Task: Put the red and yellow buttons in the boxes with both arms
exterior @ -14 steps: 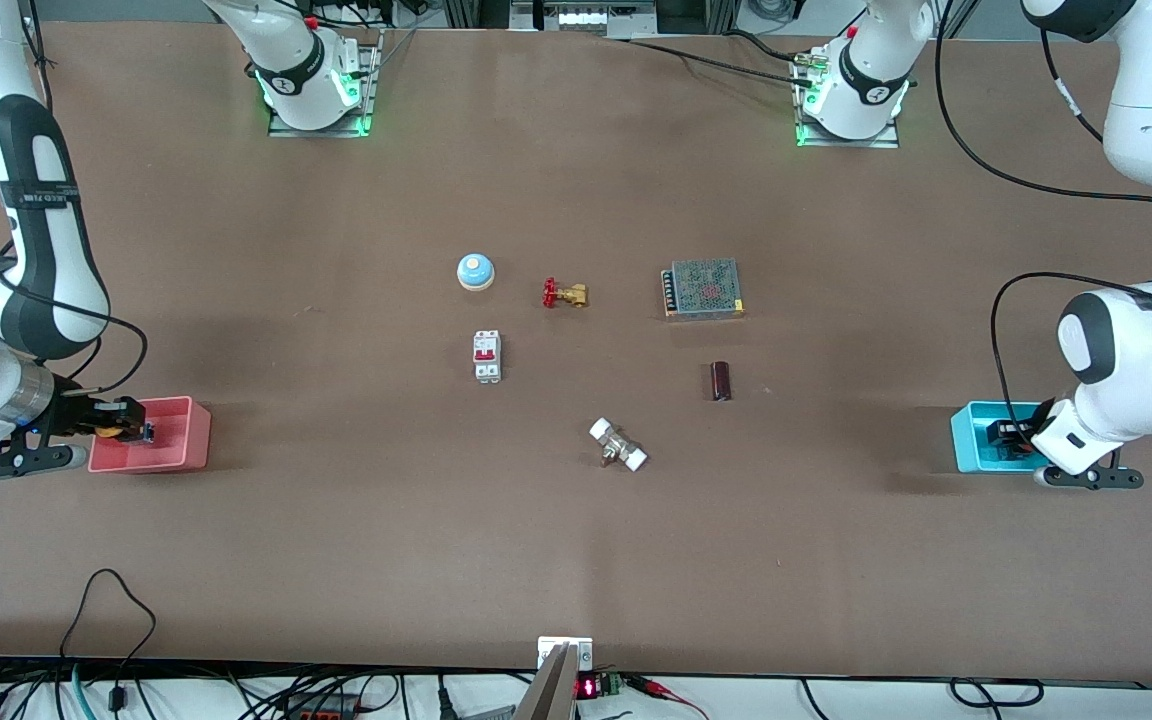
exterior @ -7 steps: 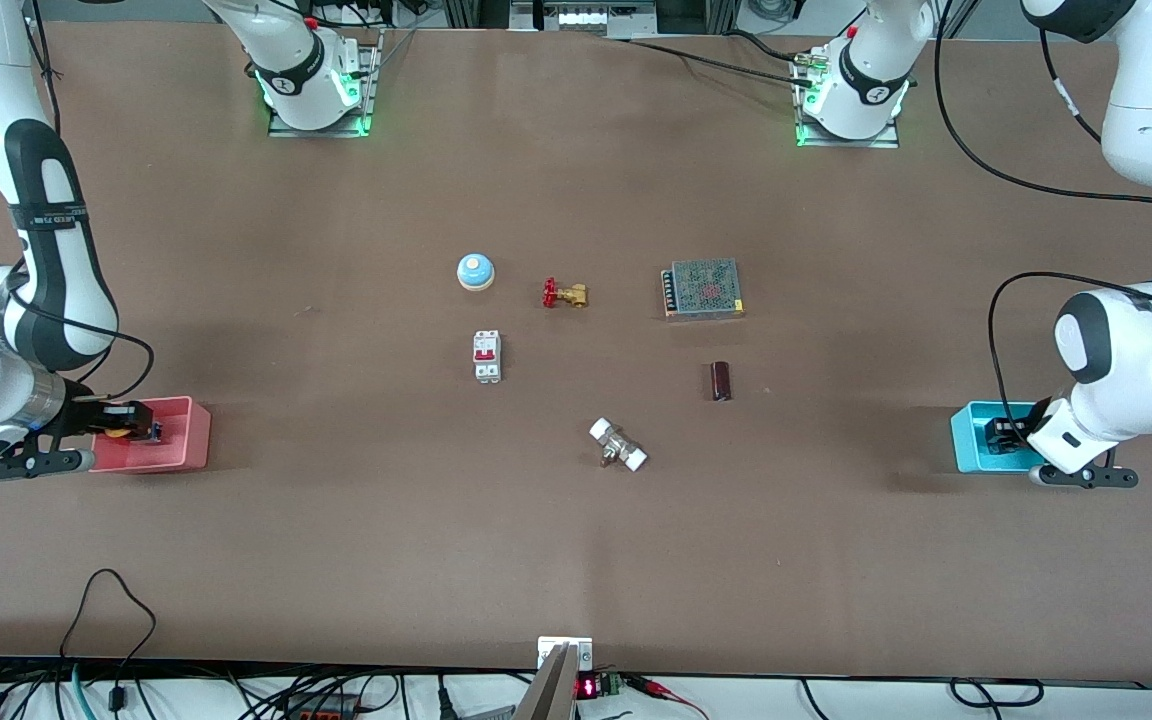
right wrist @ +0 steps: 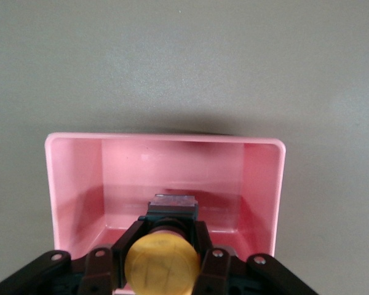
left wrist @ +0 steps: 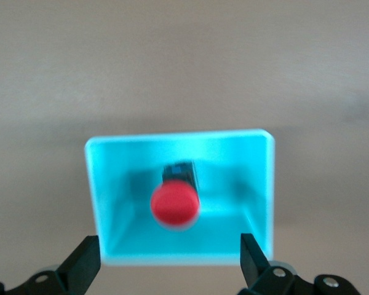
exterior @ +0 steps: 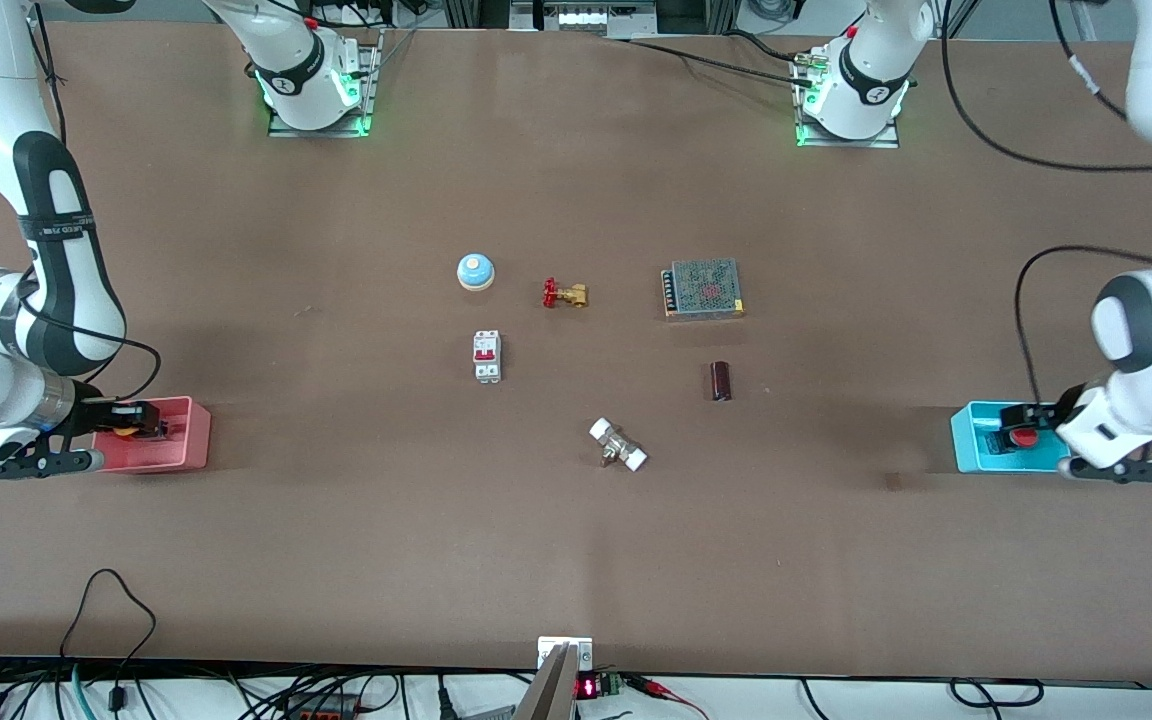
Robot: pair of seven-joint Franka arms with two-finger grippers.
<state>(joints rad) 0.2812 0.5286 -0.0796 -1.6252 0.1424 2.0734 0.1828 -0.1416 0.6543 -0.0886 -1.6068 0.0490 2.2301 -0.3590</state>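
Note:
The red button (exterior: 1024, 437) lies free in the cyan box (exterior: 970, 440) at the left arm's end of the table; in the left wrist view the red button (left wrist: 174, 204) sits in the cyan box (left wrist: 104, 190). My left gripper (exterior: 1044, 420) is open and empty, at the box's outer end; it shows in the left wrist view (left wrist: 170, 261). My right gripper (exterior: 139, 421) is shut on the yellow button (exterior: 122, 430) in the pink-red box (exterior: 188, 440). The right wrist view shows the gripper (right wrist: 166, 246) holding the yellow button (right wrist: 162, 265) low inside the pink box (right wrist: 261, 184).
In the table's middle stand a pale blue bell (exterior: 475, 271), a brass valve with red handle (exterior: 564, 294), a grey mesh unit (exterior: 703, 289), a white breaker (exterior: 487, 356), a dark cylinder (exterior: 721, 381) and a white-ended fitting (exterior: 618, 445).
My left gripper has let go of the red button and drawn back outward from the cyan box; the button now lies in it. My right gripper has shifted slightly with the yellow button in the pink box.

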